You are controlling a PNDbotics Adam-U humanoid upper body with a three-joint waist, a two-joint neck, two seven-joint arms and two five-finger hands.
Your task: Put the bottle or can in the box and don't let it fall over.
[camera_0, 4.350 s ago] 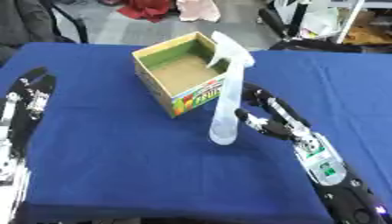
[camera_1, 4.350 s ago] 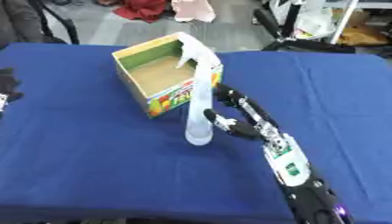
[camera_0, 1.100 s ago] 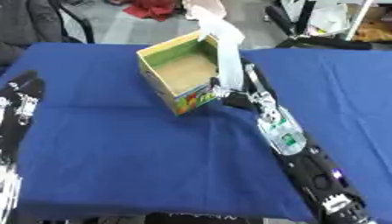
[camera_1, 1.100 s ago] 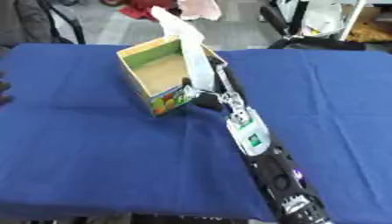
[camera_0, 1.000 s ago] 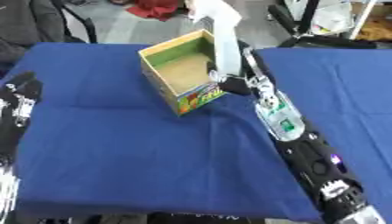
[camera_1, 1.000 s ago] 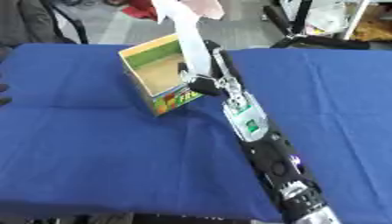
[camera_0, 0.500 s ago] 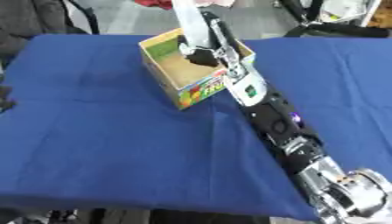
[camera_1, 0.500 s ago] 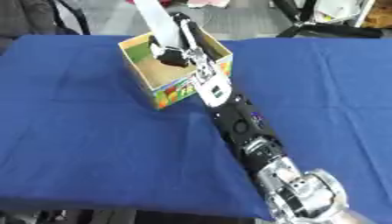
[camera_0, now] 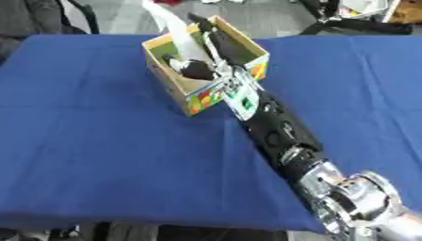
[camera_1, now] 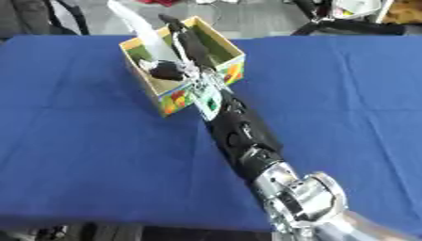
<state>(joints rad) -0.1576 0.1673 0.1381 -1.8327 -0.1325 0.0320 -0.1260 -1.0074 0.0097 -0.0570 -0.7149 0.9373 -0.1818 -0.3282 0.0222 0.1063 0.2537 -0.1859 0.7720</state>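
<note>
A tall white bottle [camera_0: 171, 27] with a slanted spray-type top stands inside the open cardboard box [camera_0: 204, 95], leaning toward the upper left, its top sticking out above the rim. My right hand [camera_0: 198, 68] reaches over the box's near wall and is open around the bottle's lower body inside the box. The bottle's base is hidden by the box wall and my hand. The box has green inner walls and a colourful printed front, and it sits at the far middle of the blue table [camera_0: 99, 141]. My left hand shows in neither view.
My right forearm [camera_0: 276, 129] stretches diagonally from the lower right across the table to the box. Beyond the table's far edge are dark chairs [camera_0: 41, 14] and floor clutter. Bare blue cloth lies left and right of the box.
My right hand has carried the bottle from beside the box's right front corner up over the rim and down into the box. The arm has stretched forward; the view has also shifted.
</note>
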